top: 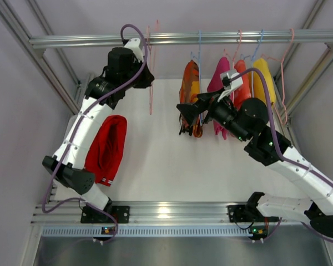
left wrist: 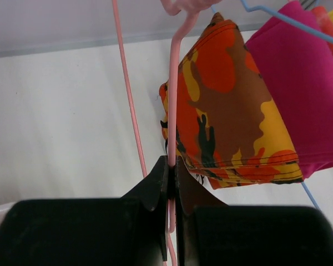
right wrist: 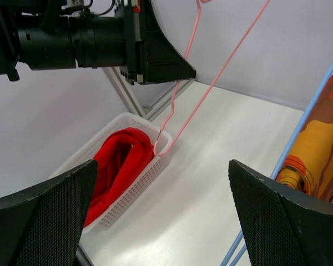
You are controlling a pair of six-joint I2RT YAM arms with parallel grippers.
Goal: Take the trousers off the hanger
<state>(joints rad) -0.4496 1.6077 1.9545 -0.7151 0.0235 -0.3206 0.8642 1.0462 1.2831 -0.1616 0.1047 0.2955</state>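
I have the left arm [top: 86, 130] raised from its base with the elbow folded and the wrist just below the rail [top: 211, 38], near its left end. The left gripper [left wrist: 171, 166] has its jaws closed flat on the wire of the pink hanger [left wrist: 173, 83]. The right arm [top: 305, 172] reaches inward below the middle of the rail. The right gripper [right wrist: 162, 166] holds its jaws wide apart.

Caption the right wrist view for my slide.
Left end effector holds the bare pink hanger; red trousers lie in the basket.
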